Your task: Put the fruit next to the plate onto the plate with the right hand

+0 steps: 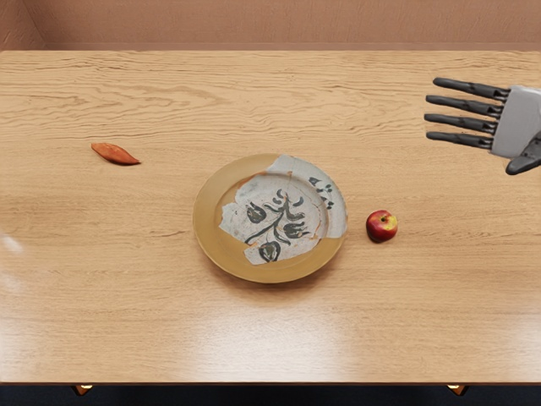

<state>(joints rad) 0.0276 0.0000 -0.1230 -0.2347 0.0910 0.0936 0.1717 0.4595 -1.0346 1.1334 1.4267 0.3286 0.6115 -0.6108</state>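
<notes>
R hand point(511, 123) comes in from the right edge, upper right of the view, hovering over the tabletop point(380, 330). Palm is light grey. Four dark fingers point(461, 104) are stretched out straight, slightly spread, approx. parallel, pointing left. A dark thumb tip shows below the palm at the pic's edge. Hand is fully open, w/ nothing in it, touching nothing.

Nearest thing is the apple point(381, 226), red w/ a yellowish patch. It sits on the bare tabletop below & left of the hand, well apart from it. It's just beside the plate point(208, 230), on the plate's right side, w/ a small gap to the rim, so not touching. Fruit is off the plate.

Plate lies approx. mid-tabletop. It's round w/ an ochre rim & a whitish centre w/ a dark brushed plant-like motif. The white patch runs out to the rim at upper right, w/ a few dark dabs there.

Far left, well apart from the plate, lies a small orange-red item point(116, 154), elongated w/ pointed ends. Can't tell what it is. Tabletop is light wood grain w/ soft glare patches toward the front.
</notes>
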